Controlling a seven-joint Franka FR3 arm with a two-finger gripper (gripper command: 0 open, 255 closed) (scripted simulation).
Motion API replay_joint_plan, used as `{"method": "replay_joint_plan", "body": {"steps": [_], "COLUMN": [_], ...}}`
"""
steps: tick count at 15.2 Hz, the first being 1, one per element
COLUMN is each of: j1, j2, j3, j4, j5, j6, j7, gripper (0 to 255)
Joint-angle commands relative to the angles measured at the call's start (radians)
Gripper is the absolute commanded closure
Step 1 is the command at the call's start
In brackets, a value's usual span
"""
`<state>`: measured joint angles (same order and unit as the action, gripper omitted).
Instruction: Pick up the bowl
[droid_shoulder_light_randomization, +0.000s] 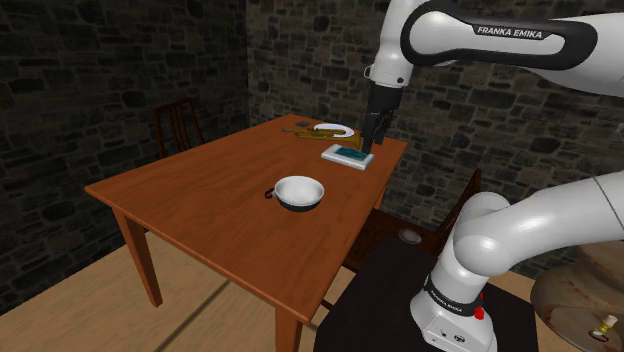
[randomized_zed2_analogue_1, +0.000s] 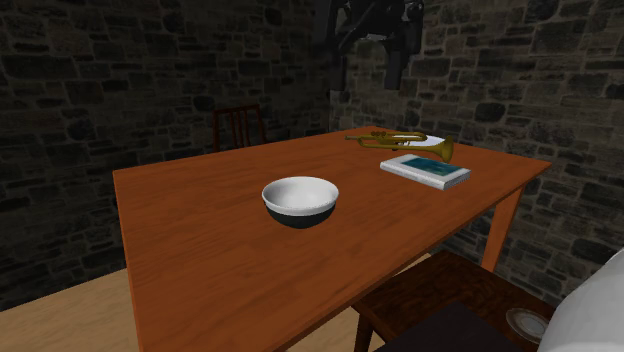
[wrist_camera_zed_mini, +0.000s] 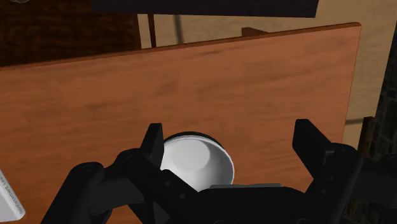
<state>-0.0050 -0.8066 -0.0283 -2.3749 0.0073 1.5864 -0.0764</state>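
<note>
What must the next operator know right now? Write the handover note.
Gripper: open, holding nothing, up in the air above the book at the table's far end in the shoulder view.
Bowl: white inside, dark outside, upright on the wooden table, apart from the book and the trumpet.
Done: nothing gripped yet.
Left: bring the gripper over the bowl, lower it, close on the rim, lift.

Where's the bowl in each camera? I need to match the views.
Shoulder view: bowl near the picture's centre, on the table.
Second exterior view: bowl mid-picture, left of the book.
Wrist view: bowl between the open end effector's fingers, close beside one.
Shared landmark: the brown table under it in all three.
</note>
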Motion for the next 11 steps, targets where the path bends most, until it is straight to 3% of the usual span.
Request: {"method": "replay_joint_plan", "body": {"steps": [1, 11], "j1": [0.000, 0.038], "j2": [0.000, 0.325], "j3": [0.000, 0.025], "j4": [0.000, 0.013], "j5": [0.000, -0.001], "j6": [0.000, 0.294], "j7": [0.000, -0.034], "gripper": [0, 0]}}
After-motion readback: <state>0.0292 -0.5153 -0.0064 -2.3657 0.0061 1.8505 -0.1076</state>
